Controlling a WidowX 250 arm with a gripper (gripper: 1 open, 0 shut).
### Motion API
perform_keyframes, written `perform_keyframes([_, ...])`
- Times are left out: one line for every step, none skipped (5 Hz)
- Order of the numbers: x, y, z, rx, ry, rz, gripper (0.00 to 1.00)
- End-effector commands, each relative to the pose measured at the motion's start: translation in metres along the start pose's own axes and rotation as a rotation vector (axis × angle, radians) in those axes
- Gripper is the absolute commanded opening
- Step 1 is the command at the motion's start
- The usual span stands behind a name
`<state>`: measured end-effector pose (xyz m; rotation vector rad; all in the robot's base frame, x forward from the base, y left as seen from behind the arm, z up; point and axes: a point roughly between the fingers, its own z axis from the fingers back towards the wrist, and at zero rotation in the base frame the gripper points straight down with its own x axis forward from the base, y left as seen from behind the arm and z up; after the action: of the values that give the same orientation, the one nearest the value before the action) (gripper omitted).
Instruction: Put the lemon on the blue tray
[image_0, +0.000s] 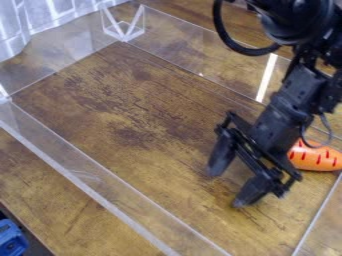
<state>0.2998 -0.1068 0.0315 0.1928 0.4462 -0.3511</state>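
No lemon shows in this view; it is hidden or out of frame. My gripper (237, 178) hangs open just above the wooden table (120, 110), its two dark fingers spread with nothing between them. It is at the right of the scene, under the black arm (297, 95). A sliver of something blue (7, 236) peeks in at the bottom left corner, outside the clear wall; I cannot tell whether it is the blue tray.
An orange carrot-like toy (318, 156) lies right of the gripper, near the right wall. Low clear plastic walls (80, 178) fence the table. A clear triangular holder (123, 20) stands at the back left.
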Motion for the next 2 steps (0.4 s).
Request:
perform_keyframes([-0.0138,0.0183,0.0215,-0.021,-0.039,0.076,0.00])
perform_keyframes([-0.0062,0.0128,0.0222,-0.045,-0.034,0.132,0.00])
